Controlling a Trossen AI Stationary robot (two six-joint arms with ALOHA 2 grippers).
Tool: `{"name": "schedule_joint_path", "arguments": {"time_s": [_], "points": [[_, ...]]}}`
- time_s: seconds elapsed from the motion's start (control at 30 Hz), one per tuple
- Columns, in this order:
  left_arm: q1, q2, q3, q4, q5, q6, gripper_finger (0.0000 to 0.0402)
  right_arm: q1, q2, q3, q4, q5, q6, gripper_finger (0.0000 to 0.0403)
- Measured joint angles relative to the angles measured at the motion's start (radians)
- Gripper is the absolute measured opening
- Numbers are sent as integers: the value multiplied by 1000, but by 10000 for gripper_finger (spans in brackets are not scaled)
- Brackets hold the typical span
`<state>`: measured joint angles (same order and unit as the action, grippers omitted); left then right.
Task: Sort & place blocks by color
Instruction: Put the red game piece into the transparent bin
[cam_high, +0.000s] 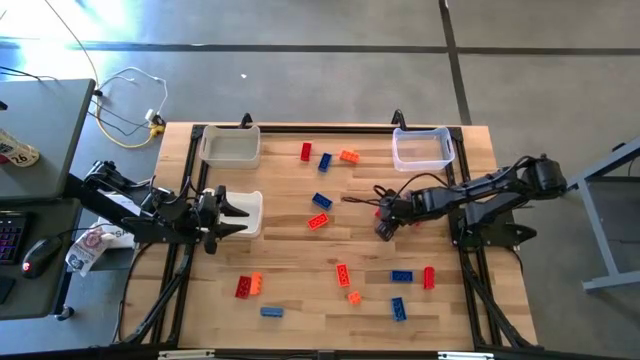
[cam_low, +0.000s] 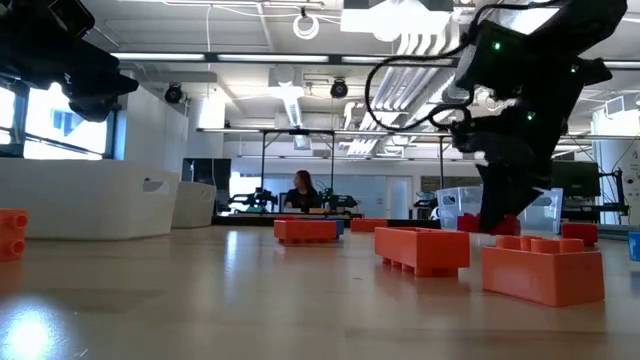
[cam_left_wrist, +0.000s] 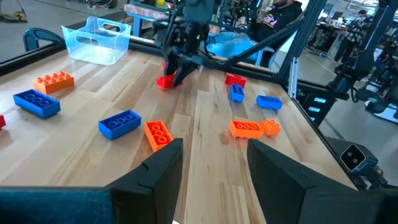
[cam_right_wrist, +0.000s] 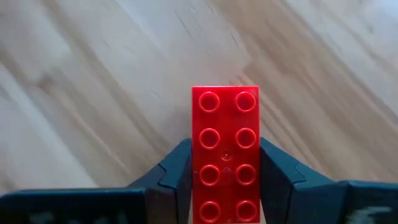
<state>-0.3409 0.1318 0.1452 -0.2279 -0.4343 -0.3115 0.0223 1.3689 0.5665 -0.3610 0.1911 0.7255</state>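
Red, blue and orange studded bricks lie scattered flat on the wooden table (cam_high: 290, 250), among them a blue one (cam_high: 321, 200), an orange one (cam_high: 343, 274) and a red one (cam_high: 429, 277). My right gripper (cam_high: 385, 225) is right of the table's middle, shut on a red two-by-four brick (cam_right_wrist: 225, 118), which also shows in the left wrist view (cam_left_wrist: 165, 81). My left gripper (cam_high: 235, 213) is open and empty over a white bin (cam_high: 250, 203) at the left. My right gripper pinches the red brick's two long sides (cam_right_wrist: 196, 171) between its two fingers (cam_right_wrist: 177, 171), at one end of the brick. The fingers point down and lie along the brick's sides, studs facing the wrist. The brick is at table height; whether it is lifted clear, I cannot tell.
A second white bin (cam_high: 232, 147) stands at the far left and a clear bin (cam_high: 422, 148) at the far right. Red, blue and orange bricks (cam_high: 326, 160) lie between them. More bricks lie along the near edge (cam_high: 272, 311).
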Motion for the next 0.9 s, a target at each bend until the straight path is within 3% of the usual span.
{"name": "schedule_joint_path", "arguments": {"time_s": [0.5,0.7,0.9], "points": [[0,0,0,0,-1,0,168,-3,-211,1,13,159,-26,111],[0,0,0,0,-3,0,168,-3,-304,2,45,288,-76,111],[0,0,0,0,-4,0,168,-3,-394,3,112,491,-161,111]]}}
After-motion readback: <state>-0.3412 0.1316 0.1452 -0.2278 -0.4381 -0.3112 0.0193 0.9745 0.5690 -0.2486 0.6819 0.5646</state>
